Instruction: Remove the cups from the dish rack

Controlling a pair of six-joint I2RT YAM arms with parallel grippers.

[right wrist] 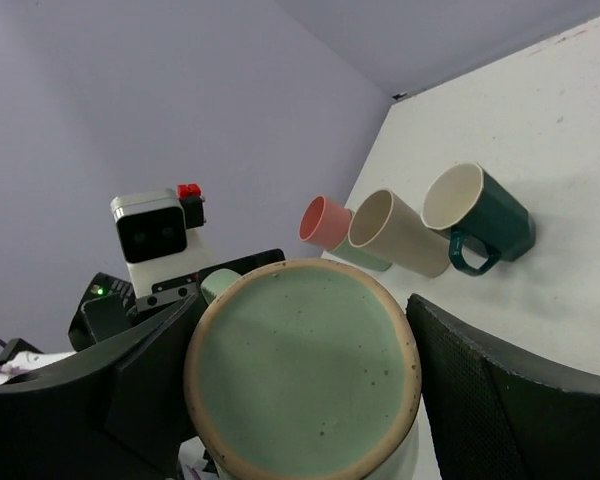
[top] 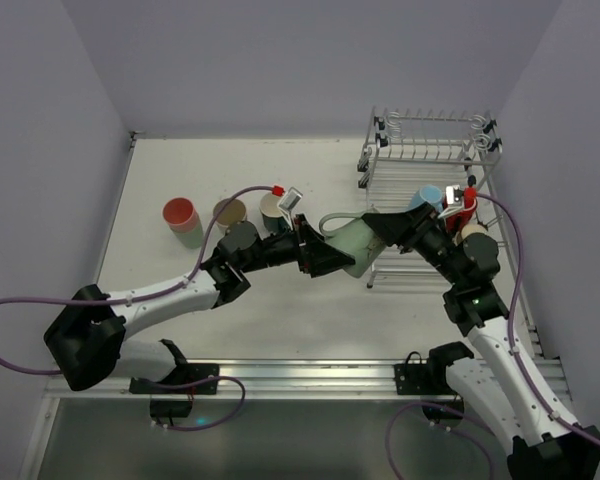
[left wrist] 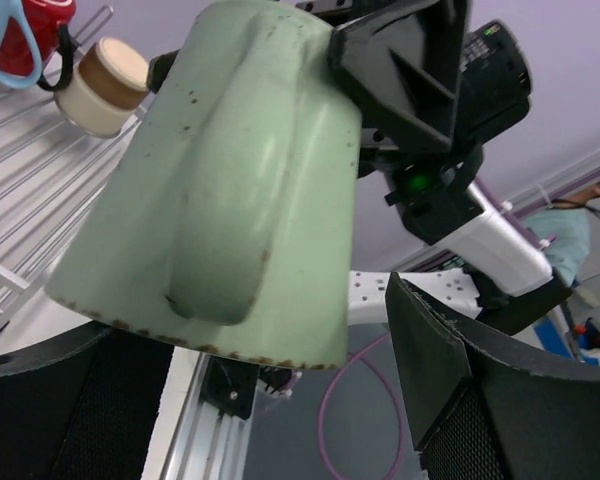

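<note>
A sage green mug (top: 358, 248) hangs in the air in front of the dish rack (top: 430, 150). My right gripper (top: 385, 232) is shut on its base end; in the right wrist view the mug's base (right wrist: 302, 380) fills the gap between my fingers. My left gripper (top: 332, 258) is open, its fingers either side of the mug's rim end (left wrist: 230, 200); I cannot tell if they touch it. A light blue cup (top: 427, 198), a red cup (top: 458, 205) and a beige cup (top: 474, 235) sit on the rack's lower tier.
Several cups stand on the table to the left: a pink one (top: 180, 213), a tan one (top: 230, 212), a dark teal mug (top: 272, 208) and a pale green one (top: 242, 237). Walls close in behind and on both sides.
</note>
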